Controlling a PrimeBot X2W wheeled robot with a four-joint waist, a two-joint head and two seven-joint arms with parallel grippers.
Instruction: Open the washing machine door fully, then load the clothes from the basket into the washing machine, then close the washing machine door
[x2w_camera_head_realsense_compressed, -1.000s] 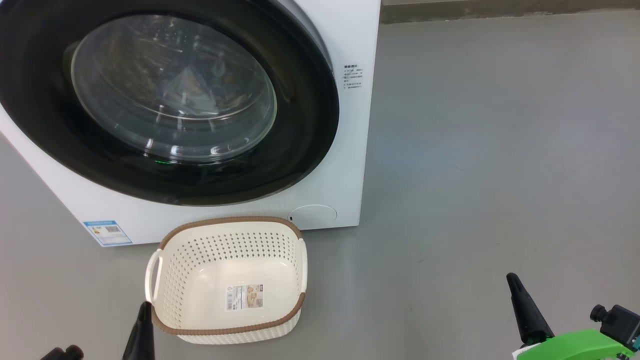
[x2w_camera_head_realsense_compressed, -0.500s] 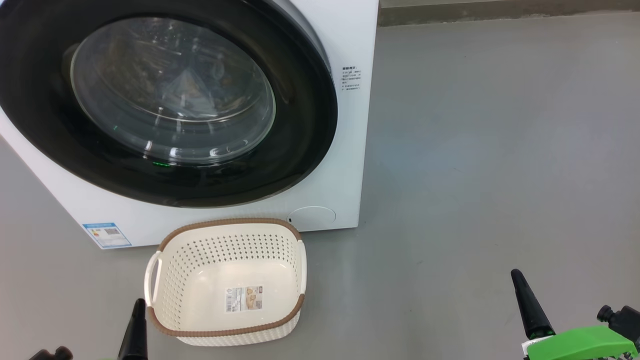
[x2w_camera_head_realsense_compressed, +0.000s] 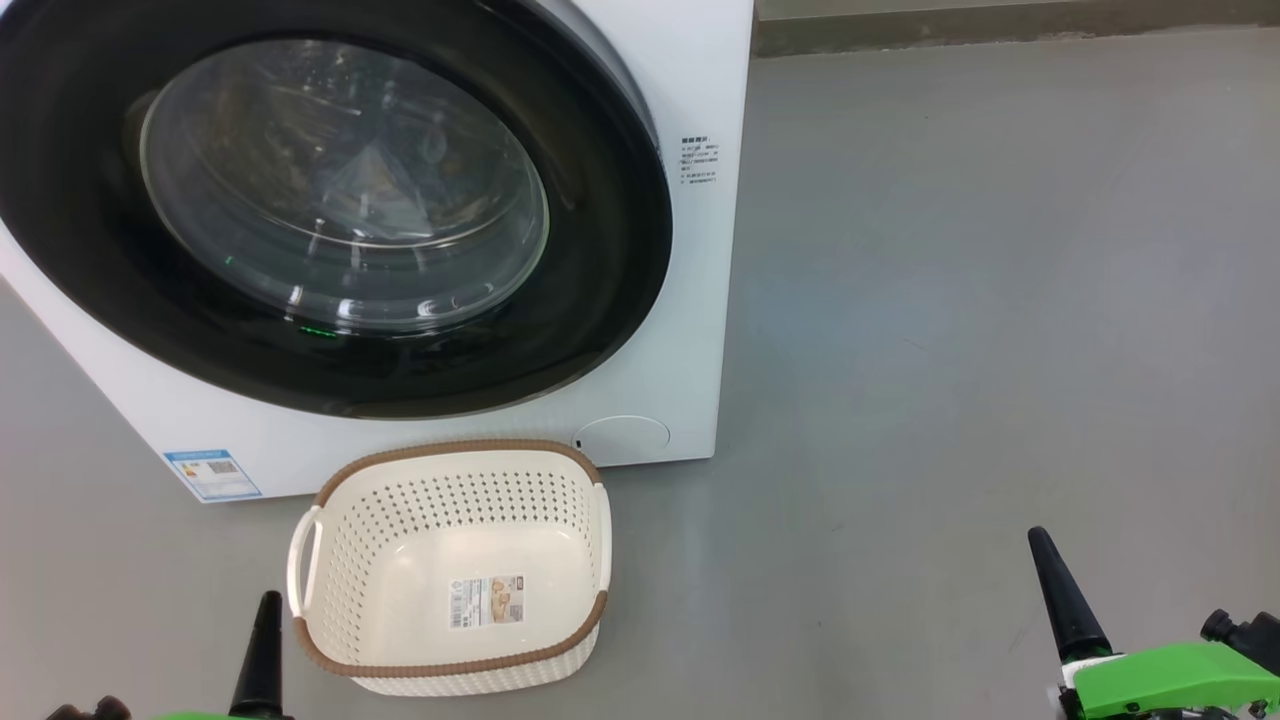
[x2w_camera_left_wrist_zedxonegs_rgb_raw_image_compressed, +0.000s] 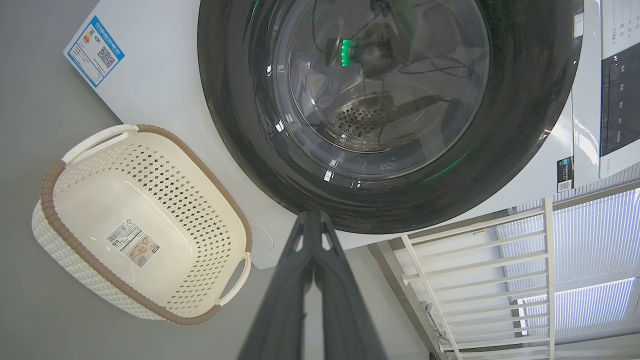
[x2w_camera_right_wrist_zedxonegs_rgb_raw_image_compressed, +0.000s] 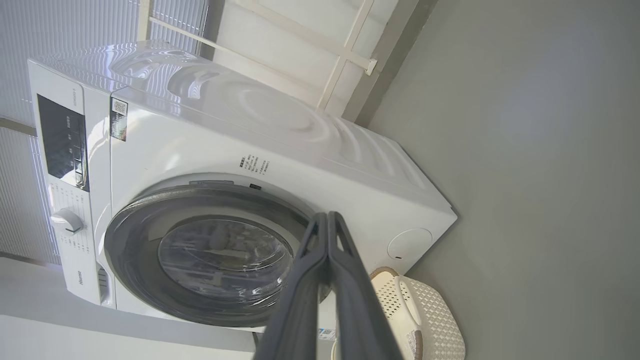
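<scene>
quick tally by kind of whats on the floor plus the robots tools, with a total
washing machine: 1
basket: 1, nothing in it
tools: 2, left tool and right tool, both shut
total: 4

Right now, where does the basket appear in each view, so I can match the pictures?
Head view: the basket is at bottom centre-left, in front of the washing machine.
Left wrist view: basket at lower left, seen tilted.
Right wrist view: basket in the bottom right, cut by the edge.
Shared landmark: the round filter cap beside the basket's rim.
</scene>
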